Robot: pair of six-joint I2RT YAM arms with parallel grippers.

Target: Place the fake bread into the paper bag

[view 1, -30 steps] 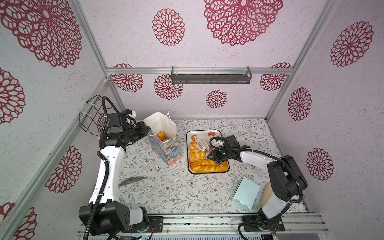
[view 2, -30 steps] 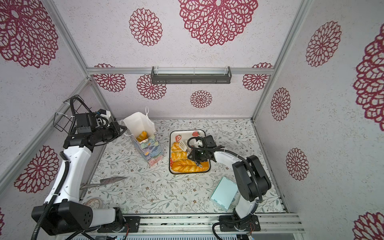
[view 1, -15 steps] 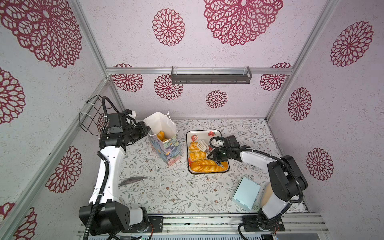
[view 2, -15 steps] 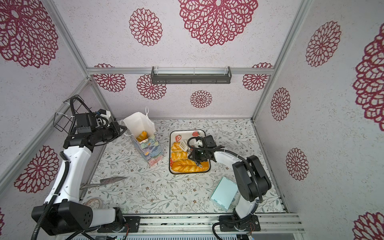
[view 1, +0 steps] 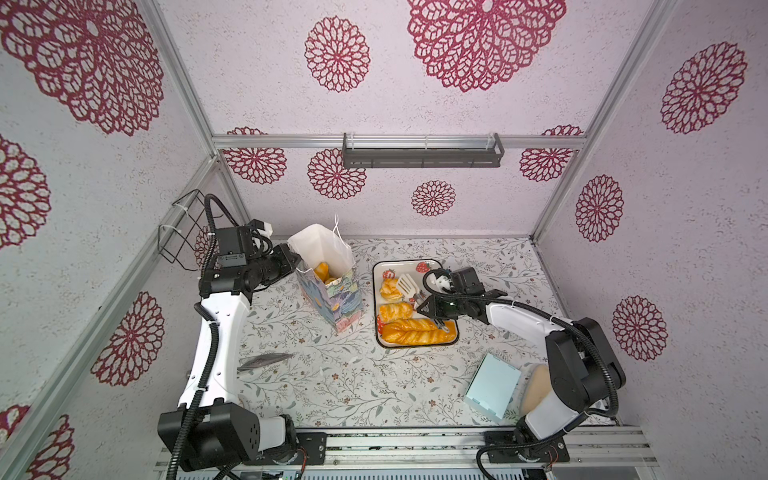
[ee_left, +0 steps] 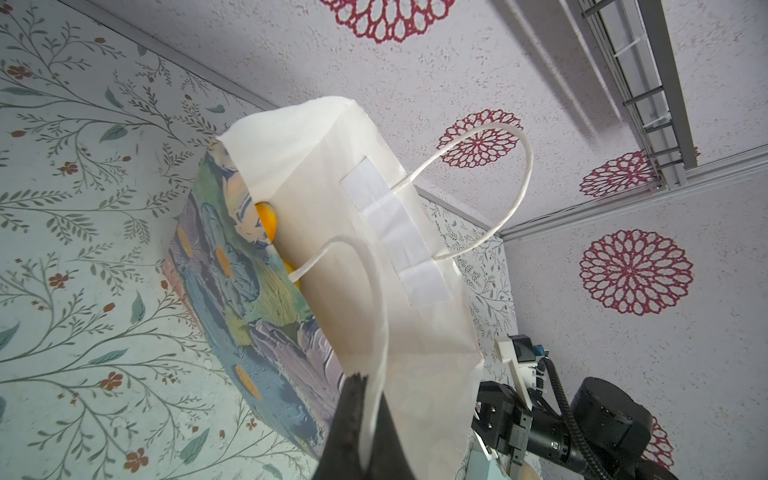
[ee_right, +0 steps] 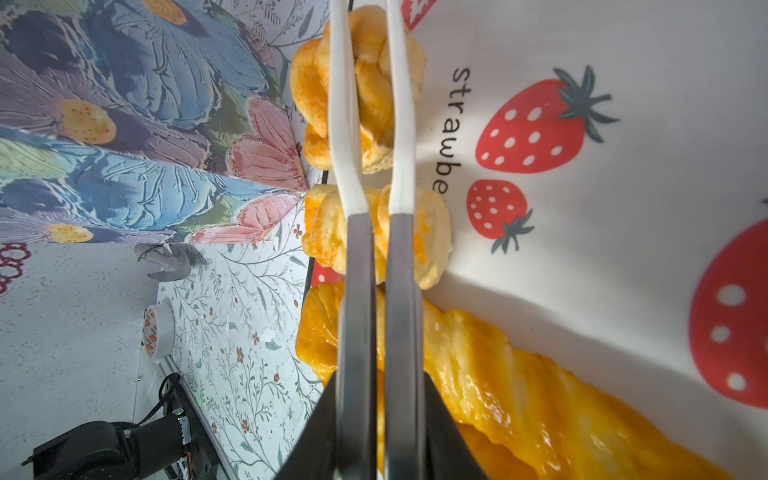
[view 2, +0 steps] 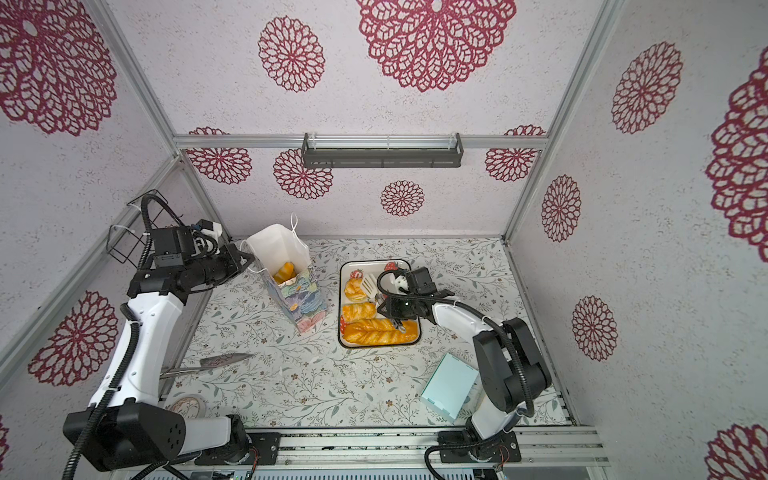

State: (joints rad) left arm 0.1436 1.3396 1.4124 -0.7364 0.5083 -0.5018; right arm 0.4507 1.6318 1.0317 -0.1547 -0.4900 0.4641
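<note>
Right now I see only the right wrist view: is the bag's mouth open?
Observer: Yes. The left pincer holds the bag open by a handle.
Operator: Anything inside it?
Observer: At least two bread pieces show inside.
Operator: Where do the tongs end?
Observer: Their white tips lie beside the knot roll. I cannot tell whether they grip it.
</note>
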